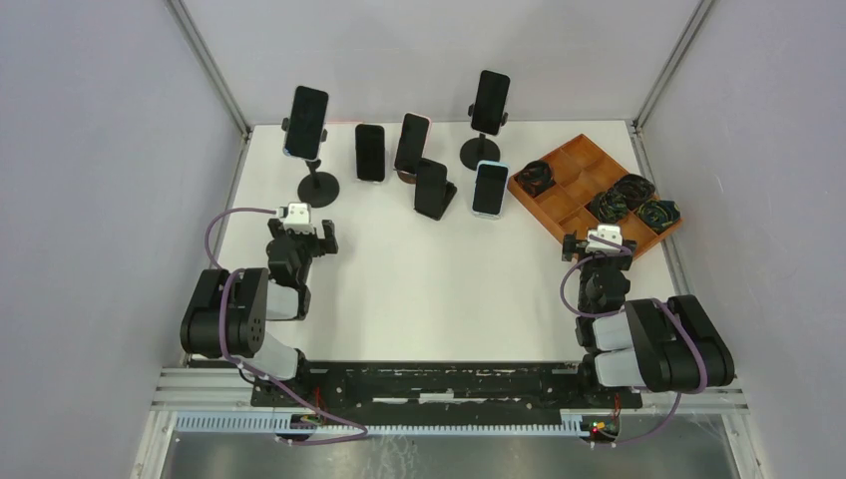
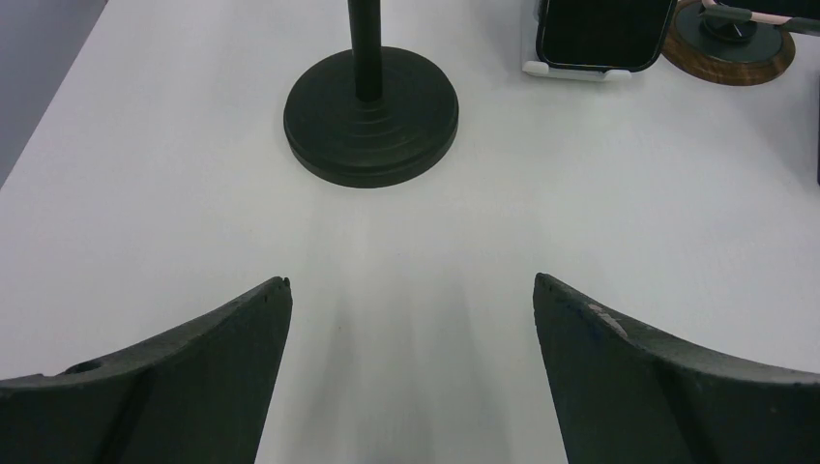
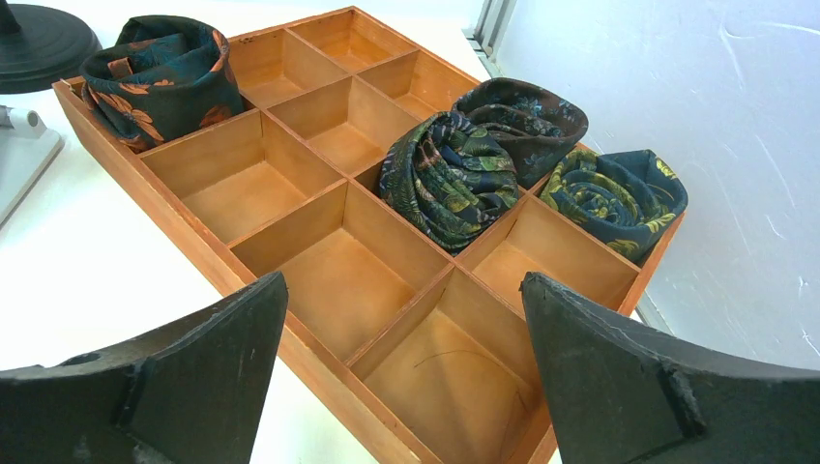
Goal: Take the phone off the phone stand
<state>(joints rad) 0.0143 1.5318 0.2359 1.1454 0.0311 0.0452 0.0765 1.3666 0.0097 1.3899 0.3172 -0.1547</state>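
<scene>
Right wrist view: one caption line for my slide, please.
Open right hand facing a brown wooden compartment tray with four rolled dark patterned cloths.

Glossy phone (image 1: 305, 121); matt stand (image 2: 370, 116); wooden tray (image 3: 338, 290); cloth rolls (image 3: 445, 174)

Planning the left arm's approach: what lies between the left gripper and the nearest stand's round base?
Only bare white table, seen in the left wrist view between the open left gripper and the round base.

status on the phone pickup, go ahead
Both open, empty: left gripper, right gripper. Phone on stand, untouched. Nothing between left gripper and stand.
</scene>
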